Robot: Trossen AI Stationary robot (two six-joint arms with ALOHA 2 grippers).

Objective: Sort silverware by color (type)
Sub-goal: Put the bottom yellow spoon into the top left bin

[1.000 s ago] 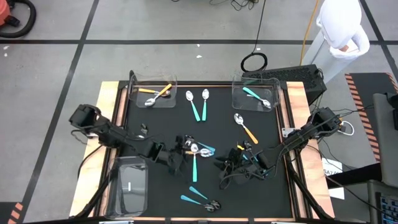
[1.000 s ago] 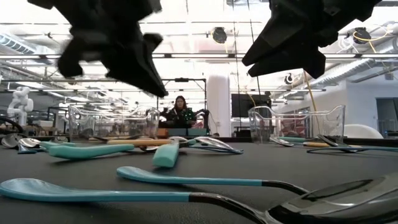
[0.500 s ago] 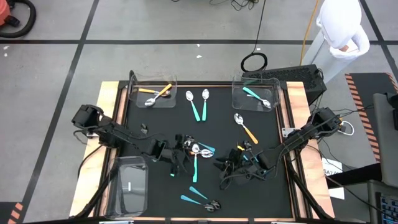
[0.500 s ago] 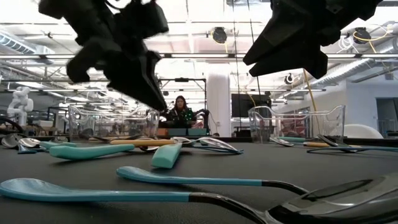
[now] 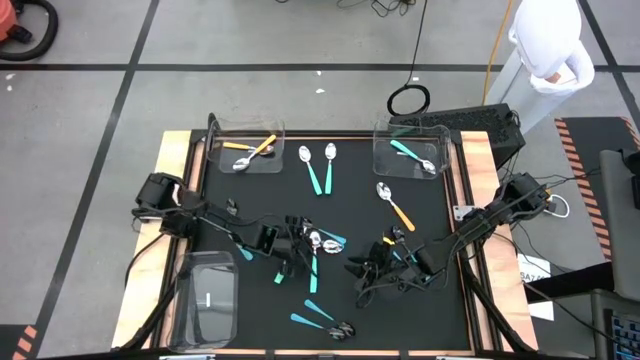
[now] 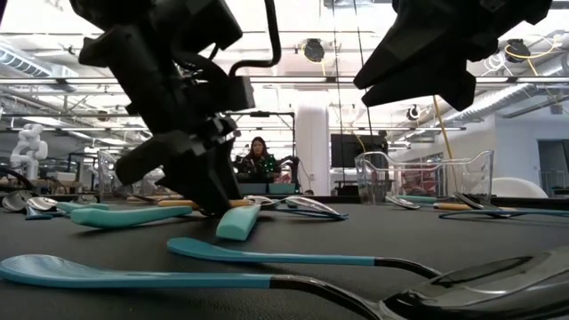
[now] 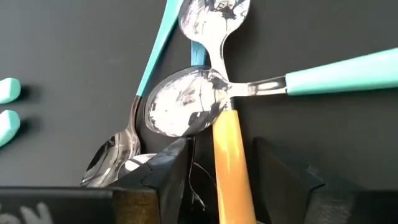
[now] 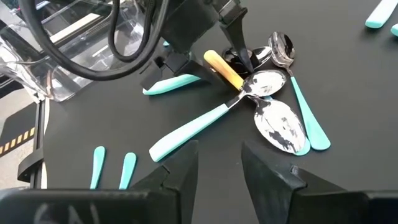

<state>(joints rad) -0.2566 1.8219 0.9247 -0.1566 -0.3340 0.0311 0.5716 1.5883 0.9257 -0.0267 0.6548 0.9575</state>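
A heap of silverware (image 5: 315,240) lies mid-table: a teal-handled silver spoon rests across a silver spoon with an orange handle (image 7: 231,155). My left gripper (image 7: 221,144) is down at the heap's left side (image 5: 292,250), open, with one finger on each side of the orange handle. My right gripper (image 8: 214,165) hangs open and empty above the mat, right of the heap (image 5: 365,272). Two teal spoons (image 5: 320,170) and an orange one (image 5: 395,205) lie farther back. My left gripper straddles the orange handle (image 7: 233,177) near its free end, slanting down from the table's left with its fingers (image 8: 239,53) along the handle. Whether a finger touches the handle I cannot tell. The spoon lies on the heap.
Clear bins stand at the far left (image 5: 250,152) with orange-handled spoons, at the far right (image 5: 410,152) with a teal one, and at the near left (image 5: 205,300). Two teal spoons with dark heads (image 5: 320,320) lie near the front edge.
My left gripper has come down from above the mat onto the heap and moved a little toward the table's right edge. The spoons have stayed in place.
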